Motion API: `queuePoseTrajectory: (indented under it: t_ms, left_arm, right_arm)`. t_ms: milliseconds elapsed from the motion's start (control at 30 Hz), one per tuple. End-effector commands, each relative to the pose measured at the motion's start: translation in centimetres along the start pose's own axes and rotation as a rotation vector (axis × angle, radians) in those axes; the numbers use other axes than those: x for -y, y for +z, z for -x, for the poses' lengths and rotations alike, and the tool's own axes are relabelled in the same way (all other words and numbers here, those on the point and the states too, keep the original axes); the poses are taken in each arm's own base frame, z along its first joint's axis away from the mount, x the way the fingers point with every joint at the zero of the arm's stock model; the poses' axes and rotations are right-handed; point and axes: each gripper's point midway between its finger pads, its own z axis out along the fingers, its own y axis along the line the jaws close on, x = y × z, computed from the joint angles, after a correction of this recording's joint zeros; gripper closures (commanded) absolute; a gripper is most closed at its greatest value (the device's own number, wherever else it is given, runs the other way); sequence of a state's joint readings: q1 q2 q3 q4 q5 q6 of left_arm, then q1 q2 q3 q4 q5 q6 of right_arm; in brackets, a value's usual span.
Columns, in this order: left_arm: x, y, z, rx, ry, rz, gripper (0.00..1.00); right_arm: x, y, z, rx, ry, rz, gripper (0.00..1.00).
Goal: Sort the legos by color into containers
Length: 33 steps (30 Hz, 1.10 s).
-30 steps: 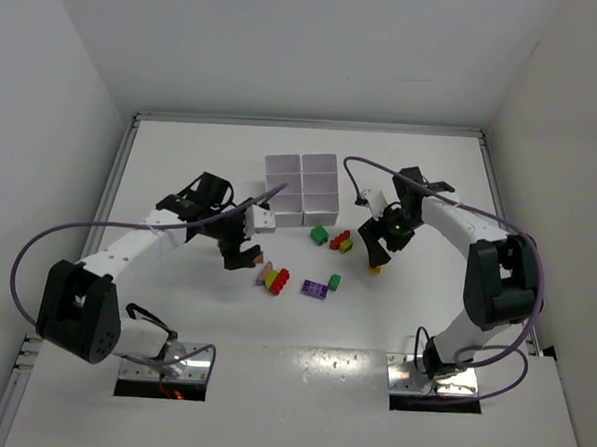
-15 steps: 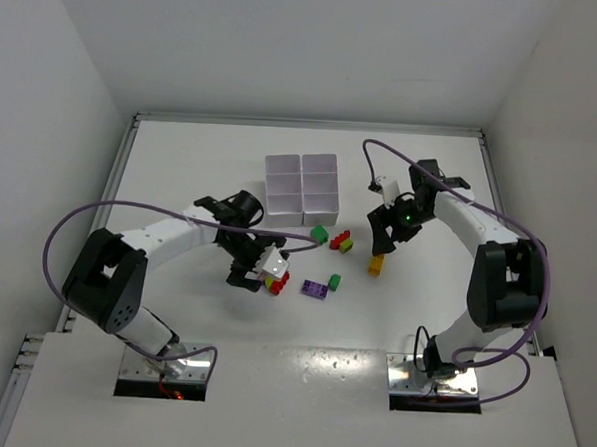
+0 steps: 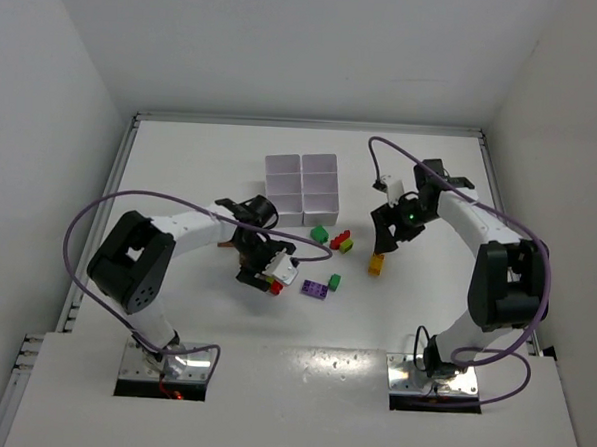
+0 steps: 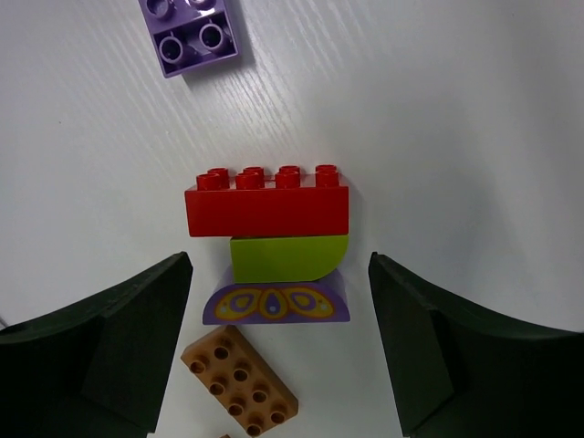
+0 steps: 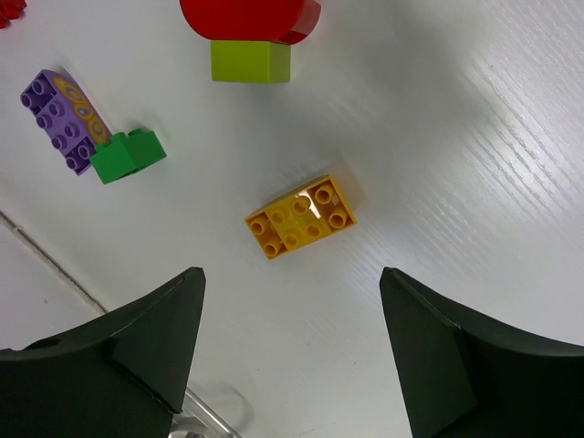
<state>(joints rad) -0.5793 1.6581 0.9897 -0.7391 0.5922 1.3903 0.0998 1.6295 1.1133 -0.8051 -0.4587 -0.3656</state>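
The white six-compartment containers (image 3: 300, 189) stand at the table's middle back. My left gripper (image 3: 260, 273) is open, low over a small pile. In the left wrist view my left gripper (image 4: 280, 274) straddles a lime brick (image 4: 287, 257) lying between a red brick (image 4: 267, 205) and a purple half-round brick (image 4: 276, 304), with a tan brick (image 4: 239, 379) nearer. My right gripper (image 3: 387, 234) is open and empty. In the right wrist view my right gripper (image 5: 290, 274) hangs above a yellow brick (image 5: 300, 217), which also shows in the top view (image 3: 375, 265).
A green brick (image 3: 319, 234), a red and lime pair (image 3: 341, 242), a purple brick (image 3: 313, 287) and a small green brick (image 3: 334, 281) lie between the arms. A lavender brick (image 4: 190, 32) lies beyond the red one. Raised rails edge the table.
My left gripper has swung right and come down over the red, lime and purple pile. My right gripper has barely moved above the yellow brick, which stays on the table.
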Motion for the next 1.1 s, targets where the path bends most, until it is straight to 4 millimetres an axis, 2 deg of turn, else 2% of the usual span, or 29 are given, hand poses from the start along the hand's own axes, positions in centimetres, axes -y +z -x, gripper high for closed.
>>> queuePoseTrajectory:
  t_ms: [0,133,267,367,467,500,633,700,733,800,833,867,967,1033,1067]
  left_arm:
    - [-1.5,0.2,0.8,0.008,0.051,0.013,0.17]
    - [-1.6,0.8,0.6,-0.002,0.005,-0.004,0.27]
    - [-1.3,1.3,0.1,-0.026,-0.02,-0.022,0.45]
    - [-0.9,1.5,-0.1,-0.027,-0.026,-0.03,0.5]
    - [-0.8,1.7,0.2,-0.026,-0.056,-0.028,0.62]
    - [-0.9,1.7,0.5,-0.013,-0.079,-0.022,0.71]
    - [-2.9,0.3,2.6,0.066,-0.191,0.074,0.84]
    - [-4.2,-0.5,3.8,0.113,-0.258,0.157,0.91]
    - [-4.8,-1.7,4.8,0.139,-0.257,0.215,0.91]
    - [-5.7,-2.2,6.1,0.177,-0.283,0.301,0.93]
    - [-6.3,-2.9,6.1,0.17,-0.296,0.354,0.93]
    - [-6.8,-3.5,7.4,0.199,-0.291,0.404,0.93]
    - [-8.3,-5.2,8.2,0.206,-0.308,0.509,0.93]
    - [-8.6,-5.7,9.3,0.223,-0.303,0.541,0.93]
    - [-8.9,-5.9,9.2,0.22,-0.317,0.56,0.93]
  right_arm:
    - [-0.1,-1.3,1.3,0.062,-0.006,-0.005,0.22]
    - [-0.1,-1.5,1.7,0.069,-0.01,-0.009,0.22]
    - [-0.1,-1.7,1.9,0.07,-0.011,-0.01,0.22]
    - [0.1,-1.8,2.4,0.077,-0.016,-0.013,0.22]
    - [-0.3,-1.9,3.3,0.1,-0.019,0.024,0.21]
    - [-0.5,-1.8,3.7,0.109,-0.011,0.042,0.21]
    - [-2.5,-2.4,6.5,0.186,0.028,0.182,0.21]
    - [-4.7,-2.4,7.5,0.222,0.061,0.305,0.21]
    - [-6.0,-2.6,8.3,0.247,0.08,0.4,0.21]
    - [-7.4,-2.9,8.9,0.257,0.128,0.491,0.19]
    - [-8.4,-3.0,9.4,0.272,0.134,0.551,0.18]
    - [-8.8,-2.4,9.6,0.261,0.155,0.577,0.17]
    - [-9.9,-1.7,9.7,0.24,0.174,0.643,0.17]
    - [-10.5,-1.4,10.1,0.234,0.214,0.705,0.17]
    - [-11.0,-1.6,10.8,0.25,0.196,0.722,0.17]
